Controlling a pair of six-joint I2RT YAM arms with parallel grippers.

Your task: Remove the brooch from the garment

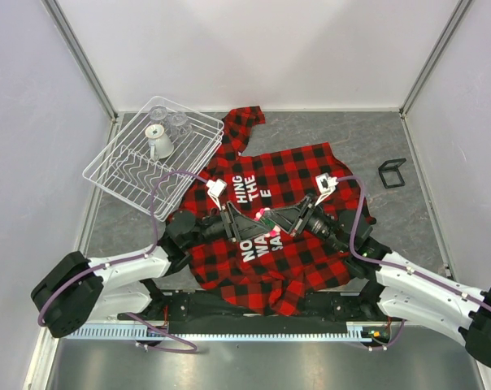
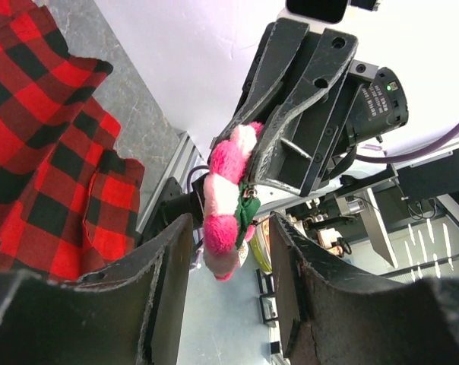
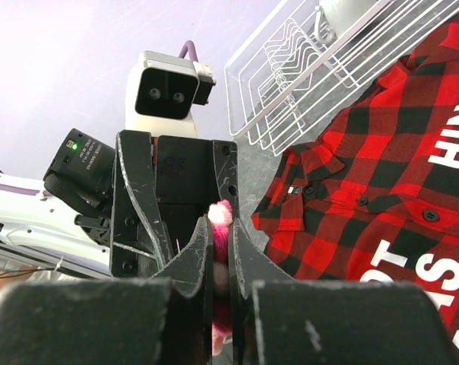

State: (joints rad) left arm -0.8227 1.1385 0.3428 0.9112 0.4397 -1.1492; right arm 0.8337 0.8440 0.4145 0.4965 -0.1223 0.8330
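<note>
The brooch (image 1: pixel 266 215), a fluffy pink flower with a green bit, is held in the air over the red-and-black plaid garment (image 1: pixel 298 175). My right gripper (image 1: pixel 275 221) is shut on it; in the right wrist view (image 3: pixel 220 232) the pink brooch (image 3: pixel 220 214) sticks out between the closed fingers. My left gripper (image 1: pixel 256 223) faces it, open. In the left wrist view the brooch (image 2: pixel 228 201) hangs just beyond the left gripper (image 2: pixel 229 255), not touching its fingers (image 2: pixel 169 262). The garment also shows in the left wrist view (image 2: pixel 32 152) and the right wrist view (image 3: pixel 381 167).
A white wire dish rack (image 1: pixel 119 166) holding a cup and glasses stands at the back left, partly on the shirt's sleeve side; it also shows in the right wrist view (image 3: pixel 290 84). A small black frame (image 1: pixel 392 173) lies at the right. White walls enclose the table.
</note>
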